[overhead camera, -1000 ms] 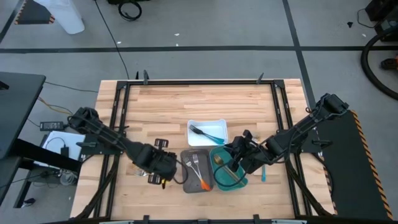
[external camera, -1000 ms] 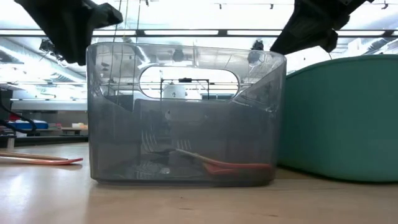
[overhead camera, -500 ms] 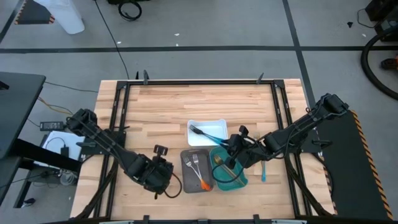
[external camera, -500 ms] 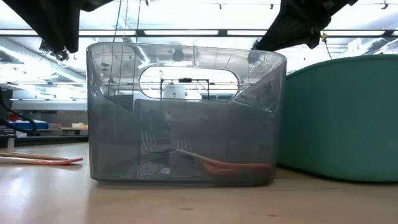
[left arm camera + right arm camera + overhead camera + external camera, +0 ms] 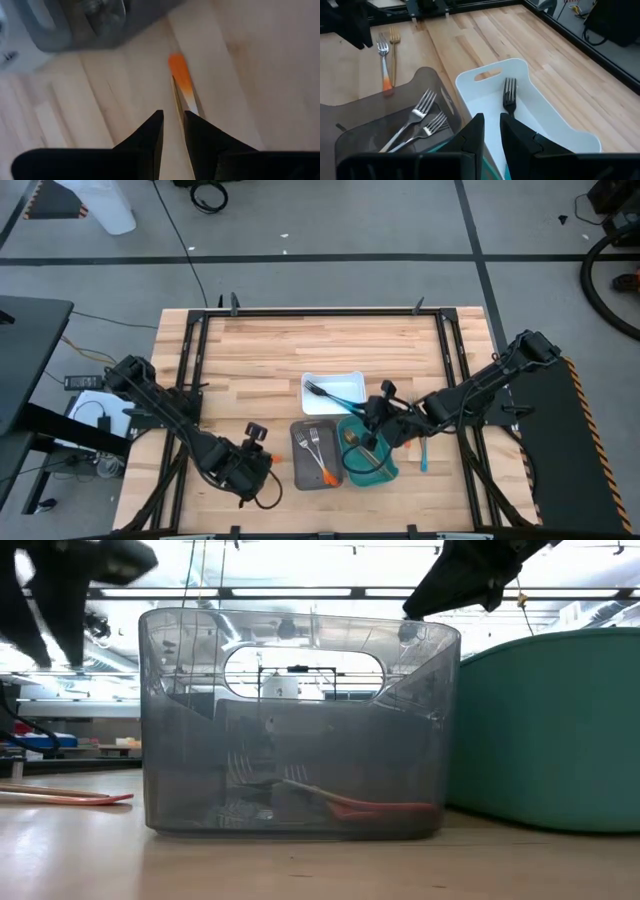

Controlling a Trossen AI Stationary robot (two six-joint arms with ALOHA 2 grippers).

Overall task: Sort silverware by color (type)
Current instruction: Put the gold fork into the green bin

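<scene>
An orange-handled fork (image 5: 180, 80) and a thin gold fork (image 5: 395, 40) lie flat on the table left of the grey tray (image 5: 300, 465). My left gripper (image 5: 172, 117) hovers over them near the table's front edge, pointing steeply down; its fingers stand a narrow gap apart with nothing between. My right gripper (image 5: 491, 120) hangs over the teal tray (image 5: 385, 470), also narrowly open and empty. The grey tray holds forks (image 5: 420, 117) and an orange-handled piece (image 5: 380, 808). A dark fork (image 5: 508, 95) with a blue handle lies in the white tray (image 5: 350, 378).
The three trays stand close together at the table's middle front. A blue piece (image 5: 424, 455) lies on the table right of the teal tray. Bare wood stretches across the far half and the left side. Black frame rails (image 5: 195, 350) run along the table's sides.
My left gripper has swung away from the grey tray toward the table's near left corner and sunk lower, its wrist rolling as it went. It now stands over the two forks on the table. The trays and silverware have kept still.
</scene>
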